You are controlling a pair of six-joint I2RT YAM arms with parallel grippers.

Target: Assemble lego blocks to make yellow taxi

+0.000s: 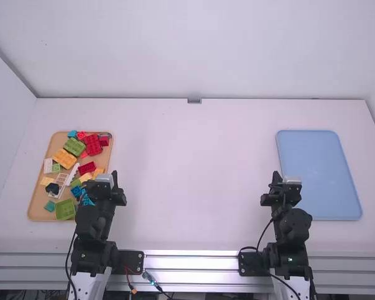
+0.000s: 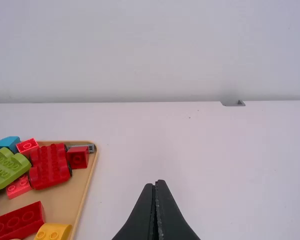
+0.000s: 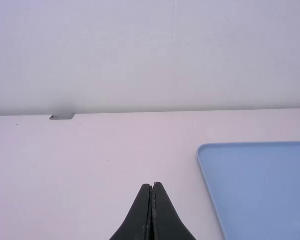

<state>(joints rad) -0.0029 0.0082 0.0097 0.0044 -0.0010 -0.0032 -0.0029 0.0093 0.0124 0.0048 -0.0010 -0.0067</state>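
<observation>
Nearest, the left gripper and the right gripper both have their fingers pressed together with nothing between them, so whichever picks first should spread wide before dropping in. The blue tray lies beside the right arm. The taxi's pieces are jumbled in the tan tray by the left arm, which makes that arm the natural picker. A small yellow block sits by the tray's inner edge, just beside a red brick; coming straight down, fingers clear of the brick, should keep both from skidding. Farther in lies the larger yellow piece; it may be a wheeled base, though I can't be sure from here. If so, grip its sides, off the wheels. Beyond, the green base and red wheeled base crowd it, so lift vertically before carrying it out.
</observation>
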